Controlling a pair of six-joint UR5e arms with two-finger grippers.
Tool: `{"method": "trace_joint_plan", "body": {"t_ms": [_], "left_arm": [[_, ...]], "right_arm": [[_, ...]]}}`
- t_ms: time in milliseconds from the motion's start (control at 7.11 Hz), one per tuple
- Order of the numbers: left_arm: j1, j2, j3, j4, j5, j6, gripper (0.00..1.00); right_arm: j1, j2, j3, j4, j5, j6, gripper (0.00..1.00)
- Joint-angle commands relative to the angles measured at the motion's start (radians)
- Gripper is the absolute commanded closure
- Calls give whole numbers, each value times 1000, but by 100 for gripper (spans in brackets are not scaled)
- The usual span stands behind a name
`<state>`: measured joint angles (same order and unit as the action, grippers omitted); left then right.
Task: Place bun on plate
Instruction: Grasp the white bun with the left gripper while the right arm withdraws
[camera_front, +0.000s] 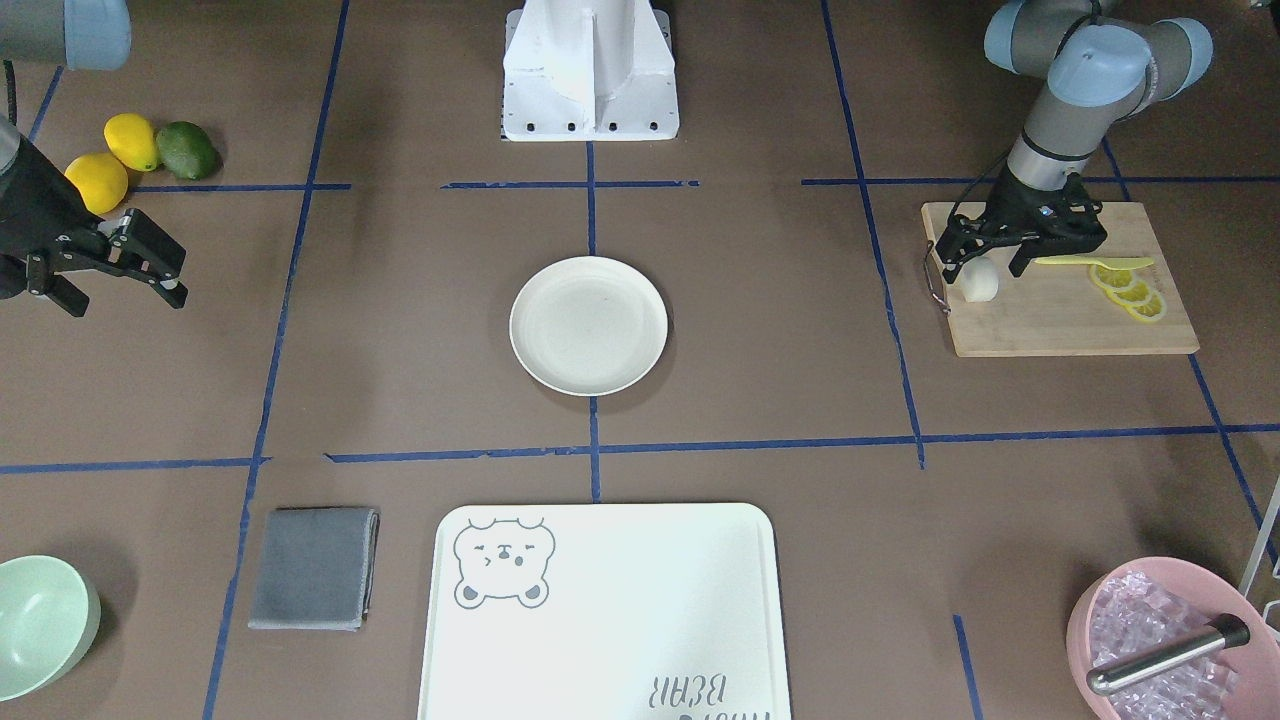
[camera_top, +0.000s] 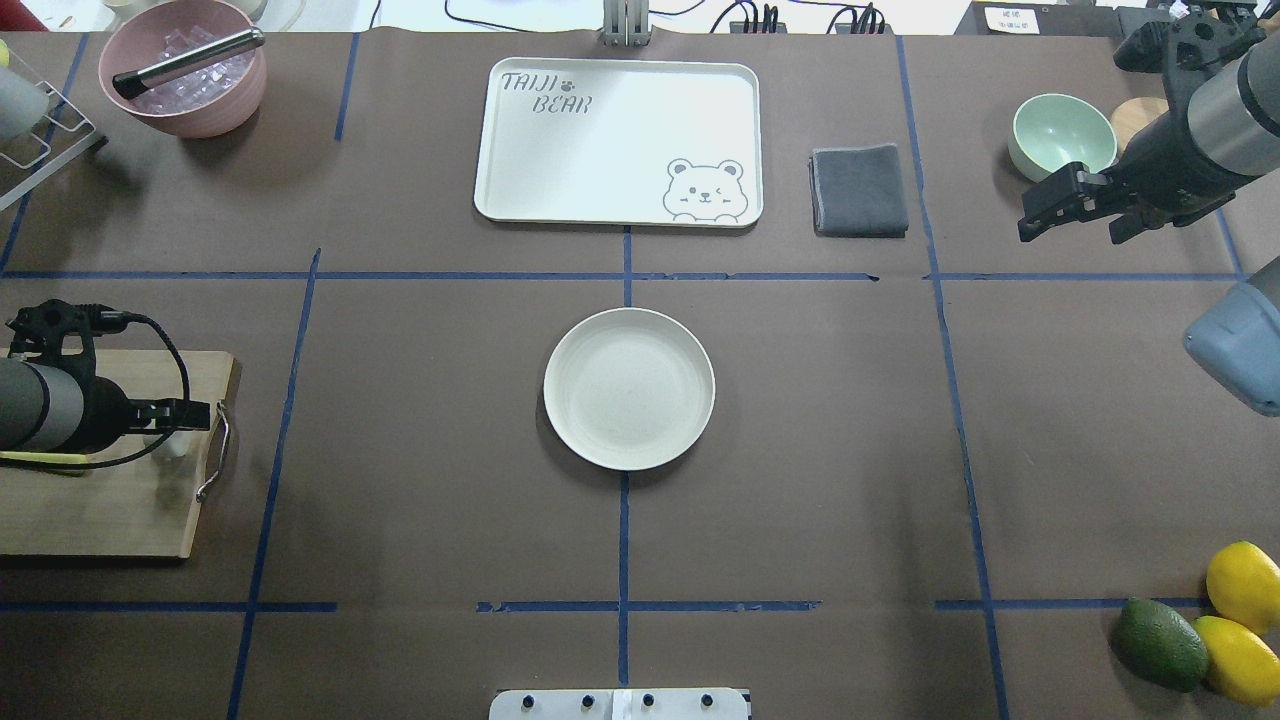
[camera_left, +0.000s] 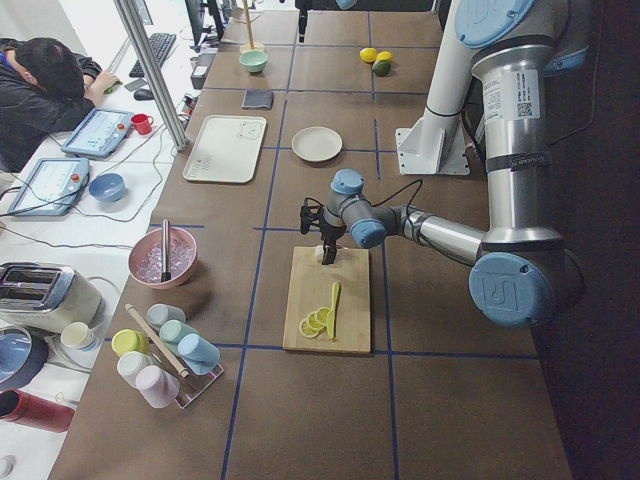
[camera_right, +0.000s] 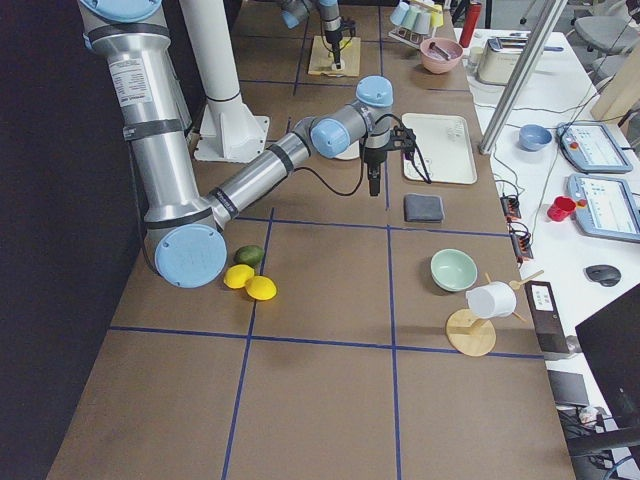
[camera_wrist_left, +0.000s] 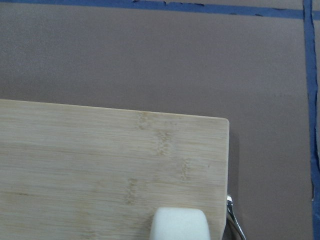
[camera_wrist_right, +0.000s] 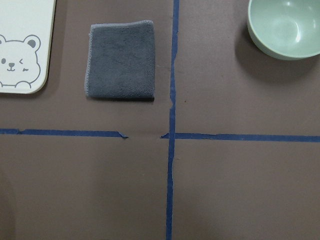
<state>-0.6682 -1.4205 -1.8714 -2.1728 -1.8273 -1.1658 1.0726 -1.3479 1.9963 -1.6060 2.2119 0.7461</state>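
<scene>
The small white bun (camera_front: 981, 281) lies on the end of the wooden cutting board (camera_front: 1060, 325) nearest the plate. My left gripper (camera_front: 983, 268) hangs right over it, open, with one finger on each side and a gap to the bun. The left wrist view shows only the bun's top (camera_wrist_left: 179, 224) at its bottom edge. The round cream plate (camera_front: 588, 325) sits bare at the table's centre (camera_top: 629, 388), well away from the board. My right gripper (camera_front: 115, 293) hovers open with nothing in it at the far side of the table (camera_top: 1082, 222).
Lemon slices (camera_front: 1131, 293) and a yellow-green knife (camera_front: 1095, 262) share the board. A bear-print tray (camera_front: 605, 610), a grey cloth (camera_front: 315, 568), a green bowl (camera_front: 40, 625) and a pink bowl of ice (camera_front: 1160, 640) line the operators' edge. Two lemons and a green fruit (camera_front: 135, 152) lie behind the right gripper.
</scene>
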Motion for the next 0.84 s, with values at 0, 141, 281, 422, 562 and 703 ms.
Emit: {"method": "trace_joint_plan", "body": {"t_ms": [0, 141, 281, 422, 562, 703], "left_arm": [[2, 0, 0, 4, -4, 0, 11], [2, 0, -2, 4, -4, 0, 24], [2, 0, 0, 5, -4, 0, 37], [2, 2, 0, 4, -4, 0, 44], [2, 6, -2, 4, -4, 0, 46], [2, 8, -3, 4, -4, 0, 50]], "right_arm": [[3, 0, 1, 0, 0, -1, 0], [6, -2, 1, 0, 0, -1, 0], [6, -2, 1, 0, 2, -1, 0], [7, -1, 1, -2, 2, -1, 0], [9, -2, 1, -2, 2, -1, 0], [9, -1, -1, -2, 2, -1, 0]]}}
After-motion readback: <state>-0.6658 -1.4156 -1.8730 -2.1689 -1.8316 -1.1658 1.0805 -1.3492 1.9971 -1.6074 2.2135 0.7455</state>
